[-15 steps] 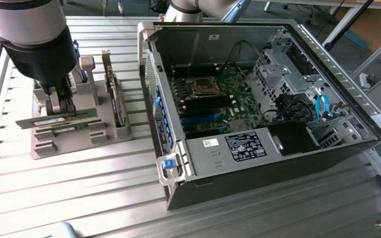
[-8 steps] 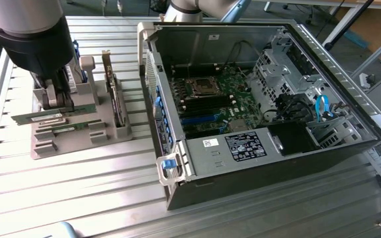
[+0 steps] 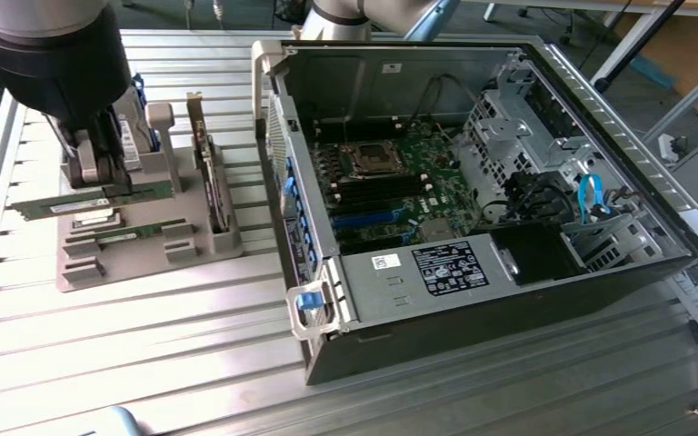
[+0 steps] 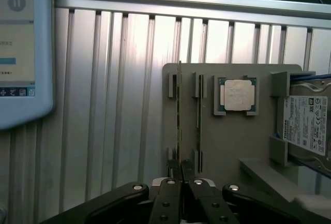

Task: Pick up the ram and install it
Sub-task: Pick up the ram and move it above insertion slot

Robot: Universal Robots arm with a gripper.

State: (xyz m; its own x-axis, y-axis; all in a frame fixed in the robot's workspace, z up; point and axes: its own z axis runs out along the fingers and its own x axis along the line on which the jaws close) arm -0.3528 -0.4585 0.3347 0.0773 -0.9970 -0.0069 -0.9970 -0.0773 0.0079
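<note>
We see the gripper [image 4: 180, 176] clamped on the ram [image 4: 179, 120], held by its thin edge at the grey holder [image 4: 227, 146] on the bench [image 4: 103, 105] (seated or lifted, we cannot tell). The second stick [image 4: 199, 105] lies just beside it, with the processor [image 4: 238, 94] and the hard drive [image 4: 305, 125] beyond. An upright card [image 3: 210, 182] stands between the gripper and the open computer case [image 3: 471, 154].

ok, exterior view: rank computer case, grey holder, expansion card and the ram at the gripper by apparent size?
1. computer case
2. grey holder
3. expansion card
4. ram
Card is edge-on, so its place above the ram is unsure.
</note>
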